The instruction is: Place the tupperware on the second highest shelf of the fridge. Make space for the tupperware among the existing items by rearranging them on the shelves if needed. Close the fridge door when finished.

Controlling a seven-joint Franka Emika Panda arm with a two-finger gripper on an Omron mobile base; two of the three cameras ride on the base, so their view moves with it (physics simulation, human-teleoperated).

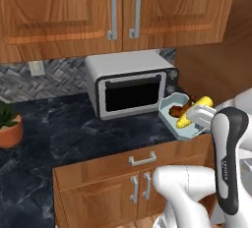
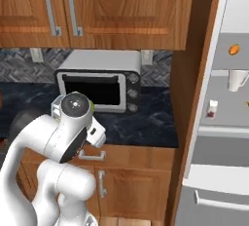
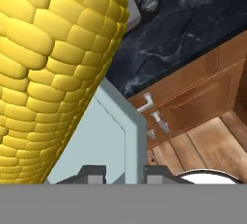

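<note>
1. The toaster oven (image 1: 132, 84) blocked the counter (image 1: 64, 133) at 10 o'clock from the held tupperware (image 1: 183, 116).
2. The wooden side panel (image 2: 192, 98) walled off the fridge (image 2: 228, 122) at 3 o'clock.
3. A mug (image 2: 237, 80) and small bottle (image 2: 212, 109) occupied the shelves.

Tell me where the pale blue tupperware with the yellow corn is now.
In the left base view, the pale blue tupperware hangs in the gripper, right of the silver microwave, above the dark counter's edge.
</note>
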